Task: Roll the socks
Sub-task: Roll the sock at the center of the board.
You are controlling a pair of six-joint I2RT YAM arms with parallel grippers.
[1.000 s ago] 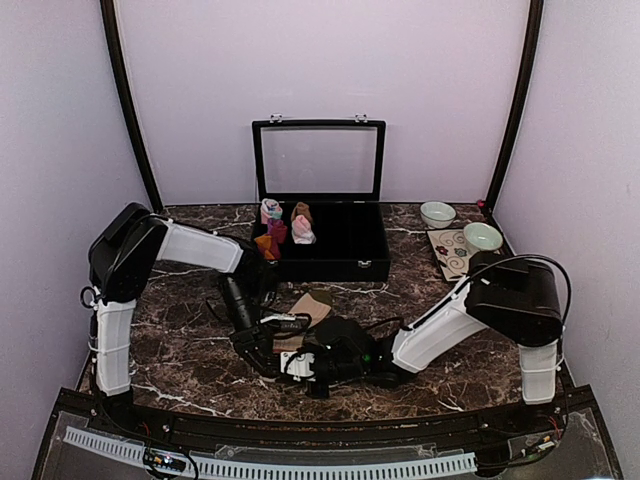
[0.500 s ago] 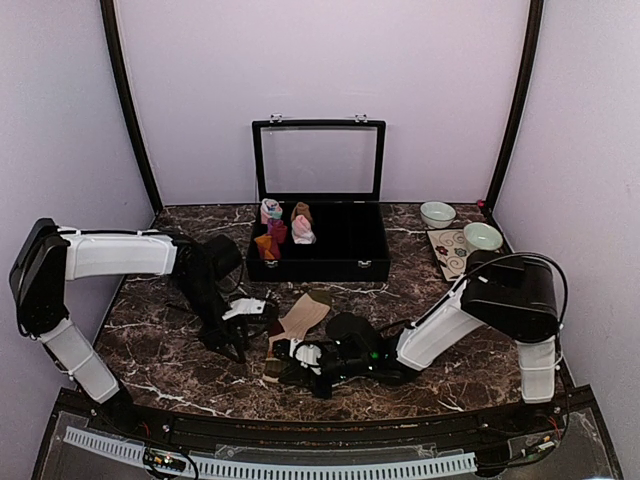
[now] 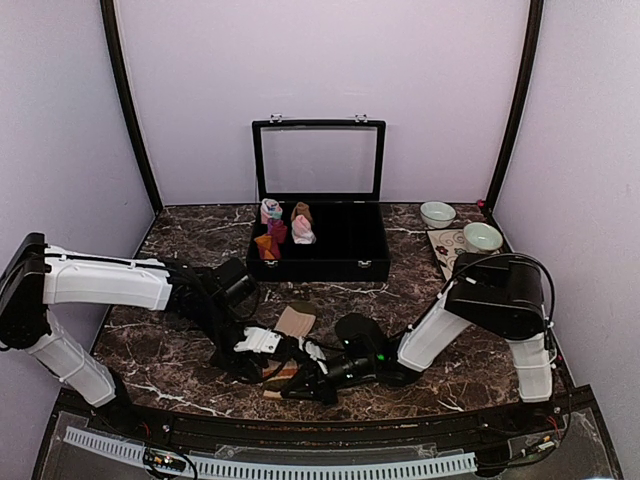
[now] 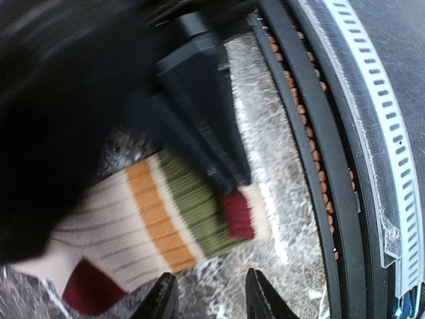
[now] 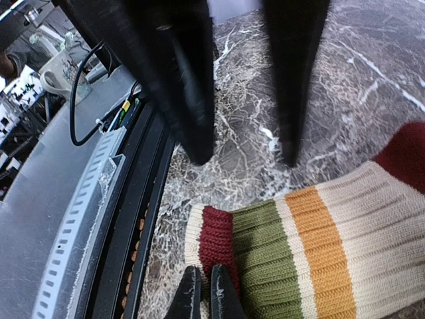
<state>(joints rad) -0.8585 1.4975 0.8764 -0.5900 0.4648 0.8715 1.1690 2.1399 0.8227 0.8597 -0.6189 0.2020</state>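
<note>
The striped sock (image 5: 319,246) lies by the middle of the near edge of the bench (image 3: 430,290), its red cuff pinched in the clenched right tool (image 5: 207,296), the left tool (image 4: 211,300) hanging released just beside that cuff.

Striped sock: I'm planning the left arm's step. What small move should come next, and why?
Probably ease the left end effector onto the striped sock's red cuff and close. The right end effector already pinches that cuff's edge, while the left one hangs part open over bare marble beside it, holding nothing.
</note>
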